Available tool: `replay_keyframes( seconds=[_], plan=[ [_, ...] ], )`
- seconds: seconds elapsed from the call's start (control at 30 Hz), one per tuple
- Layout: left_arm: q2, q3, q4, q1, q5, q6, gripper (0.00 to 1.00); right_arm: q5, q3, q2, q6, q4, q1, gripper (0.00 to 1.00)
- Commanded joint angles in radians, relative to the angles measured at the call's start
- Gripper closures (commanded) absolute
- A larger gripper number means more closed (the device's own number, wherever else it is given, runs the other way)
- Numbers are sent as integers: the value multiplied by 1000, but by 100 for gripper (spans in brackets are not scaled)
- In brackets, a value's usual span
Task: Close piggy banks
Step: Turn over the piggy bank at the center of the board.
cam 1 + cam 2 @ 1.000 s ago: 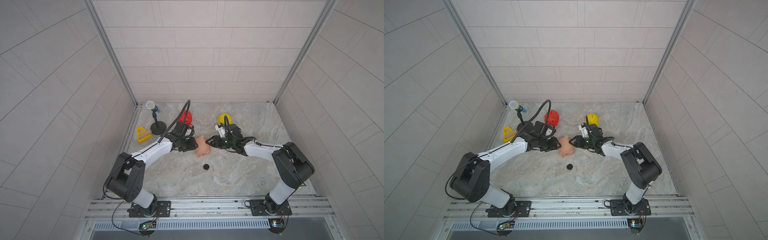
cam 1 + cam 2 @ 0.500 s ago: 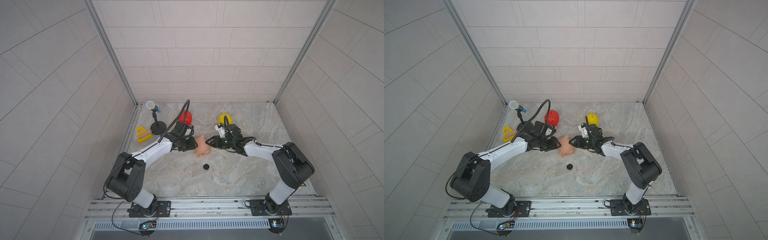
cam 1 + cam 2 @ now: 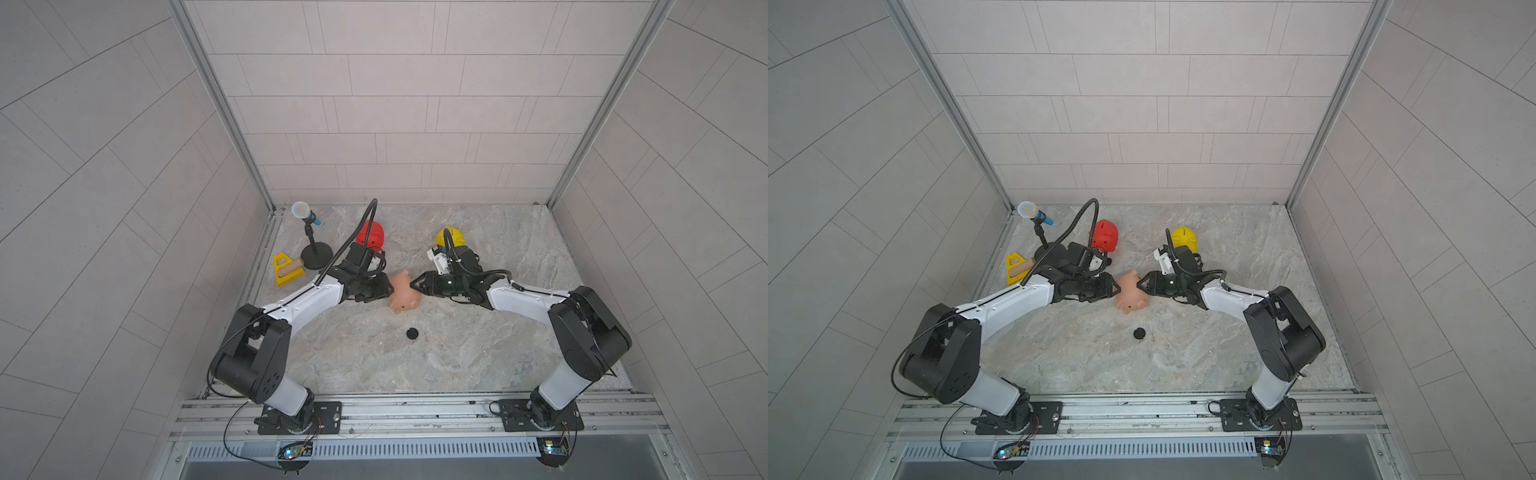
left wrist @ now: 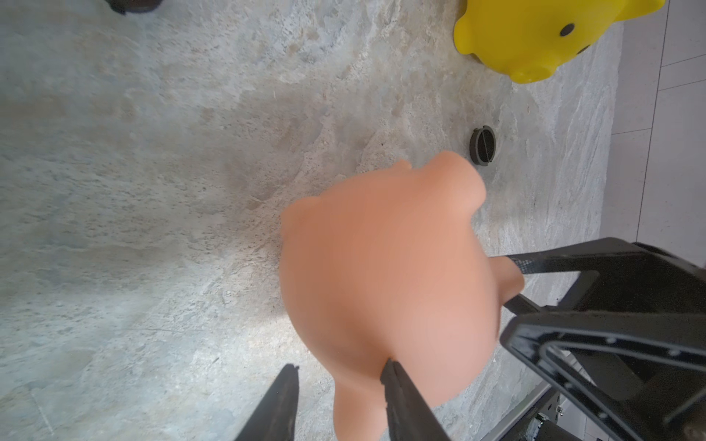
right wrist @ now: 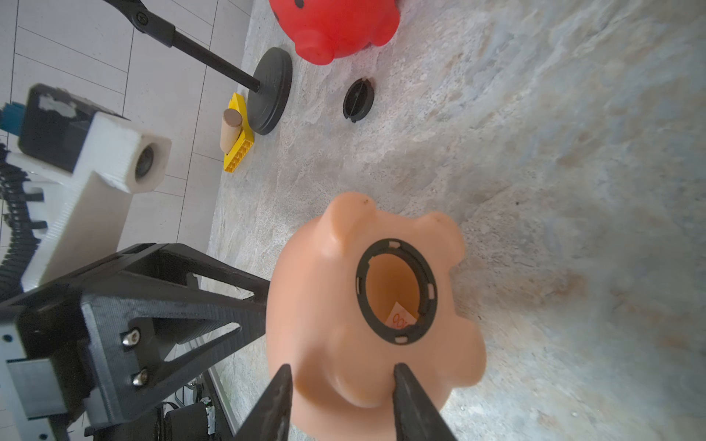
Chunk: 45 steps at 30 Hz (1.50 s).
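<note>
The peach-pink piggy bank (image 3: 402,293) (image 3: 1131,295) hangs tilted between both grippers at mid-table. Its round belly hole (image 5: 395,292) is uncovered, with a paper note inside. My left gripper (image 3: 390,287) (image 4: 340,364) is shut narrowly on the pig's back side. My right gripper (image 3: 413,284) (image 5: 342,367) is shut on one of its legs. A round black cap (image 3: 412,333) (image 4: 483,146) (image 5: 358,100) lies on the table in front of the pig. The red piggy bank (image 3: 370,235) (image 5: 336,26) and the yellow piggy bank (image 3: 450,238) (image 4: 542,34) stand behind the arms.
A toy microphone on a black stand (image 3: 313,249) and a yellow triangular toy with a wooden peg (image 3: 287,269) (image 5: 237,141) sit at the back left. Tiled walls close three sides. A metal rail (image 3: 415,405) runs along the front.
The right gripper's jaws have narrowed a little on the pig's leg. The pig and both arms have hardly moved.
</note>
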State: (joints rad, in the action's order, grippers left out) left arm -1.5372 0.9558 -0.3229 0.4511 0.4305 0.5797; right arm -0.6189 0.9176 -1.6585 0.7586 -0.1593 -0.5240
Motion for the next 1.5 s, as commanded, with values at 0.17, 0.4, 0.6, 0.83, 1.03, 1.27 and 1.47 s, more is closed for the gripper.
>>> replay_keyframes(
  seconds=[0.17,0.4,0.6,0.83,1.03,1.27,1.47],
  plan=[
    [-30,-29,7,16,11,-4,59,-6,68,46,-82,89,-67,57],
    [-34,-24,5,16,11,-2,59,16,111,37,-110,150,-90,57],
    [-36,-29,5,16,8,-2,59,24,149,25,-123,193,-100,57],
    [-38,-31,6,15,8,-3,59,25,160,17,-127,208,-108,57],
    [-37,-29,6,15,5,-4,59,28,161,13,-132,214,-110,58],
    [-31,-29,1,12,-3,-4,58,38,172,36,-148,243,-110,57],
    [-9,-34,1,6,-7,3,56,91,193,100,-197,319,-100,55]
  ],
)
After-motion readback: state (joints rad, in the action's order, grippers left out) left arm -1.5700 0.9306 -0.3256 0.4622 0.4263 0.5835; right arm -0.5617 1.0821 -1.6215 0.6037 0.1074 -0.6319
